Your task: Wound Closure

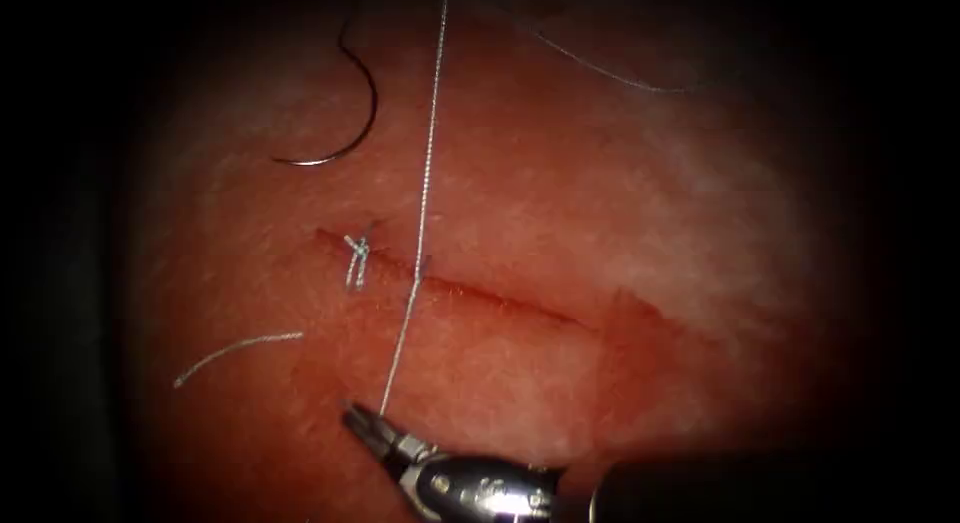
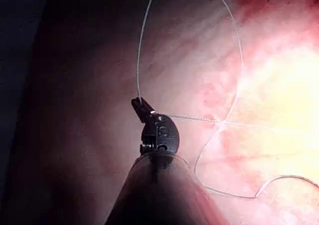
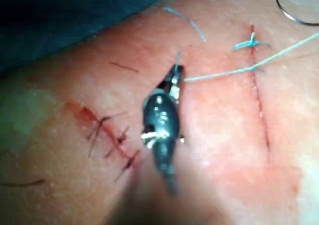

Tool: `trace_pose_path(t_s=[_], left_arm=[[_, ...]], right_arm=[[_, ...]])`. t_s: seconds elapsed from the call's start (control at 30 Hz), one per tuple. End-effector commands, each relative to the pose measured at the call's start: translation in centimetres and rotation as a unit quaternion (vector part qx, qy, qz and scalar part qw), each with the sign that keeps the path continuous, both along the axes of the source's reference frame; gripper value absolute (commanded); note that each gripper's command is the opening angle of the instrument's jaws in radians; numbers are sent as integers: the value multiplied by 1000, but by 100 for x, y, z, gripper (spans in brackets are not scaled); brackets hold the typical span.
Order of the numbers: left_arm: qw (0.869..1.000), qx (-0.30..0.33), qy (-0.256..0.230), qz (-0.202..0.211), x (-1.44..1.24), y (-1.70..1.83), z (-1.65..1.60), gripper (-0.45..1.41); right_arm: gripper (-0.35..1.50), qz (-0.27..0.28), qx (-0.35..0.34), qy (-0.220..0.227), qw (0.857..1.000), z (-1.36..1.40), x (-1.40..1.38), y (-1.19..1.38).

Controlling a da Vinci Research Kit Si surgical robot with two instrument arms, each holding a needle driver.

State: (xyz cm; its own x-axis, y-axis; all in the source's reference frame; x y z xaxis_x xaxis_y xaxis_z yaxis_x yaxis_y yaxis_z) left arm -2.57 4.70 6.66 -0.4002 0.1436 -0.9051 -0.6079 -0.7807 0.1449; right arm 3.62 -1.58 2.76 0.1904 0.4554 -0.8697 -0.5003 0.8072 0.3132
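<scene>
Right arm's slim metal end effector point(image 1: 362, 420) clamped on pale braided thread point(image 1: 424, 183), below reddish cut point(image 1: 480, 293) in pink pork tissue point(image 1: 620, 213). Dark curved steel needle point(image 1: 355, 113) lies free on tissue, well apart, upper left.

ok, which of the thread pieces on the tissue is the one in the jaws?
The long pale thread crossing the cut, held by the right tool; the loose cut ends lie free.

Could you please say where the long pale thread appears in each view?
Endoscope: long pale thread runs from right tool's fingers across the red cut; curved steel needle lies loose on the tissue.
Left wrist: held in left tool's fingers.
Right wrist: from right tool's fingers across the cut.
Landmark: knotted stitch.
</scene>
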Motion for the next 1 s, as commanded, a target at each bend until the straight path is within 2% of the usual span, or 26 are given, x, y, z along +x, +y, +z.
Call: trace_pose_path(t_s=[0.03,0.17,0.2,0.3,0.4,0.47,0.57,0.73,0.87,1.0], left_arm=[[1000,7,-11,-1,-7,-7,7,-45],[998,53,-46,3,-11,-28,1,-45],[997,63,-51,5,-12,-34,-1,-45],[992,109,-68,20,-17,-59,-10,-45],[985,146,-82,35,-23,-91,-22,-45],[981,169,-89,42,-26,-119,-33,-45],[974,197,-102,51,-32,-160,-49,-45],[965,222,-124,68,-40,-223,-78,-45],[959,235,-140,76,-41,-269,-106,-45],[954,244,-151,82,-40,-305,-131,-45]], right_arm=[[-35,0,4,0,1000,1,4,-12],[-35,2,5,-1,1000,1,4,-8],[-25,3,6,-1,1000,0,4,-5],[57,5,9,0,1000,-6,4,-1],[96,4,12,1,1000,-16,3,2],[110,1,15,4,1000,-22,3,2],[118,-13,19,13,1000,-31,2,0],[120,-55,35,19,998,-47,1,-11],[108,-67,42,27,997,-63,-3,-6],[91,-68,51,32,996,-71,-4,16]])
